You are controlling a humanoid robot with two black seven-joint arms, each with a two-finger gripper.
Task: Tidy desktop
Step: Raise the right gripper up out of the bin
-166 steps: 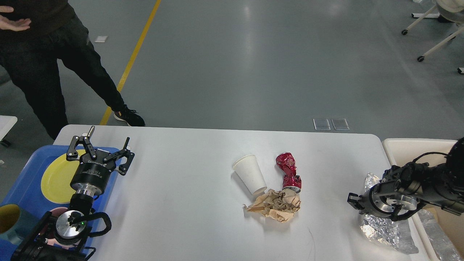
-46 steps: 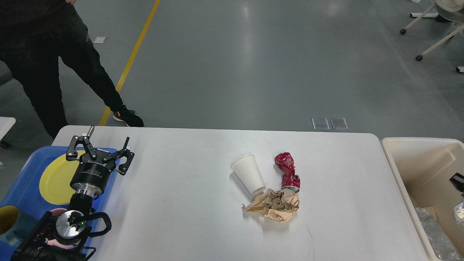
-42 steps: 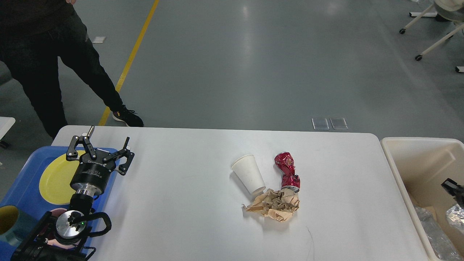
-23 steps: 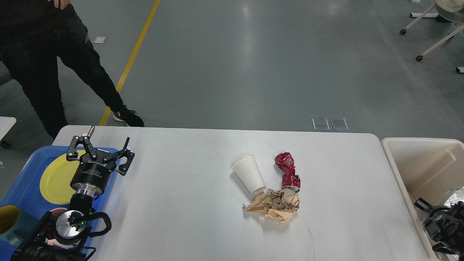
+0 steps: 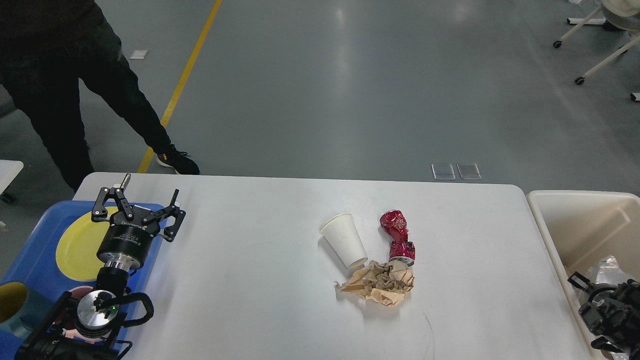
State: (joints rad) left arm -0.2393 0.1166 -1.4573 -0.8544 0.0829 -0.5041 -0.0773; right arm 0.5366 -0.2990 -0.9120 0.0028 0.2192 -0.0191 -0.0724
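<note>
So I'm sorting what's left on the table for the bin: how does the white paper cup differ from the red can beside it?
The white paper cup keeps its shape, smooth and plain; the red can is crushed and twisted, shiny and patterned. The cup looks wider and tapers evenly, while the can is narrower and pinched in the middle. Both lie on their sides on the desktop, each touching the crumpled brown paper at its near end.

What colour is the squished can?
The can is shiny red, seen in the head view.

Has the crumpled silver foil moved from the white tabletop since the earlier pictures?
Yes. The crumpled silver foil left the white tabletop, rightward into the beige bin.
</note>
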